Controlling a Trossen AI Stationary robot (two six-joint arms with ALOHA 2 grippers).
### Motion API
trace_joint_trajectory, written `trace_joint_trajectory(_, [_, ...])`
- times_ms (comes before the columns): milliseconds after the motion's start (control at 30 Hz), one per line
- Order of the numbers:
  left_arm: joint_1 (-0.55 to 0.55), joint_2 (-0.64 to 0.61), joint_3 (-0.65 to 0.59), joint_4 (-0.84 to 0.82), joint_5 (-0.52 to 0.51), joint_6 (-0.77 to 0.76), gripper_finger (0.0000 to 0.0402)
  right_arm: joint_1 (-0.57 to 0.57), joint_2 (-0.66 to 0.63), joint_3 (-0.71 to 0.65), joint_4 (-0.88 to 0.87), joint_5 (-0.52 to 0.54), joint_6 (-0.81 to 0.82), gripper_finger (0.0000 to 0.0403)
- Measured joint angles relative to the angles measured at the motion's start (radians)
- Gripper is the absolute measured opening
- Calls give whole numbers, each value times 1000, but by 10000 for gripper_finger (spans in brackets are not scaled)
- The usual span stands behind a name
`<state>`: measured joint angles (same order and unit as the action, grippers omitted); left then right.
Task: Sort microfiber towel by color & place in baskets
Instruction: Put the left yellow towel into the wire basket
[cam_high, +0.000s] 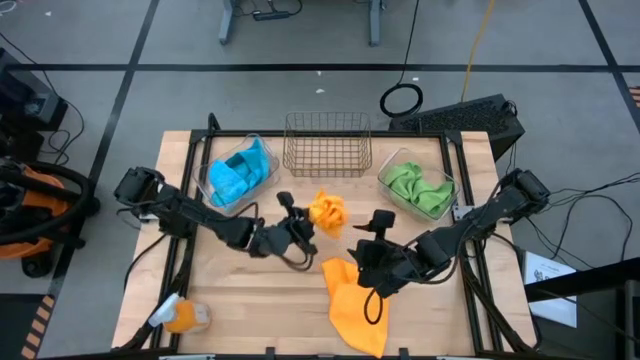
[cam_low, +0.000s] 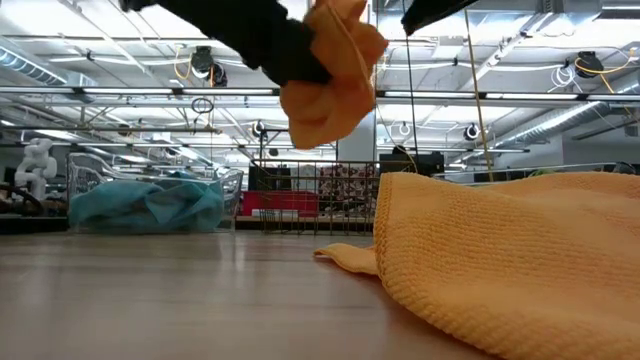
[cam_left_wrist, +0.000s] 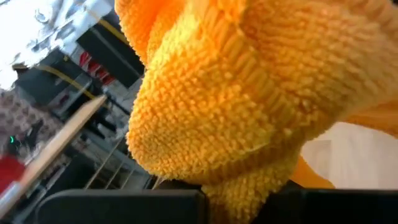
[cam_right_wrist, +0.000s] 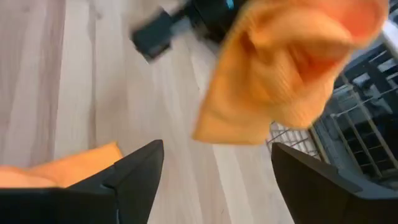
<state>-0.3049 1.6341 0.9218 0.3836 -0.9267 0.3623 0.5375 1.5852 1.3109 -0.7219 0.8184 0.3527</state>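
Note:
A bunched orange towel (cam_high: 327, 210) hangs in my left gripper (cam_high: 308, 222) above mid-table, just in front of the copper wire basket (cam_high: 327, 145); the low view shows the towel (cam_low: 330, 80) lifted clear. A second orange towel (cam_high: 355, 300) lies flat near the table's near edge. My right gripper (cam_high: 365, 240) hovers open just beyond that towel's far corner, touching nothing; its wrist view shows the spread fingers (cam_right_wrist: 140, 171) over bare wood. A clear bin (cam_high: 238, 170) holds blue towels, and another clear bin (cam_high: 417, 187) holds green ones. My left gripper is shut on the bunched orange towel, pinching a gathered fold (cam_left_wrist: 242, 193) of several layers between its two fingers. The fingers reach in roughly level from the table's left. The towel balloons out past the fingertips, clear of the table (cam_low: 330, 80).
An orange and clear object (cam_high: 180, 317) lies at the near left corner. The three containers stand in a row along the far edge. Bare wood (cam_high: 250, 290) shows at near left. Cables run beside both arms.

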Motion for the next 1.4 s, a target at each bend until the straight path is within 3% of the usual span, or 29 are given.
trace_joint_trajectory(133, [55,0,0,-47,90,-128,28,19,1,0,66,23,-65,297])
trace_joint_trajectory(300, [77,0,0,-131,203,-298,27,27,38,0,226,90,-303,329])
trace_joint_trajectory(433, [73,0,0,-165,232,-331,27,-8,74,0,333,133,-443,370])
trace_joint_trajectory(567, [58,0,0,-162,235,-331,27,-63,93,0,372,142,-465,396])
trace_joint_trajectory(767, [48,0,0,-163,286,-323,27,-153,94,0,372,62,-450,394])
trace_joint_trajectory(900, [46,0,0,-162,301,-308,27,-204,95,0,351,-118,-422,393])
trace_joint_trajectory(1067, [40,0,0,-160,301,-265,27,-243,101,0,279,-140,-376,391])
trace_joint_trajectory(1233, [31,0,0,-157,301,-249,29,-251,101,0,269,-145,-364,336])
trace_joint_trajectory(1400, [29,0,0,-157,301,-249,36,-251,101,0,269,-200,-357,211])
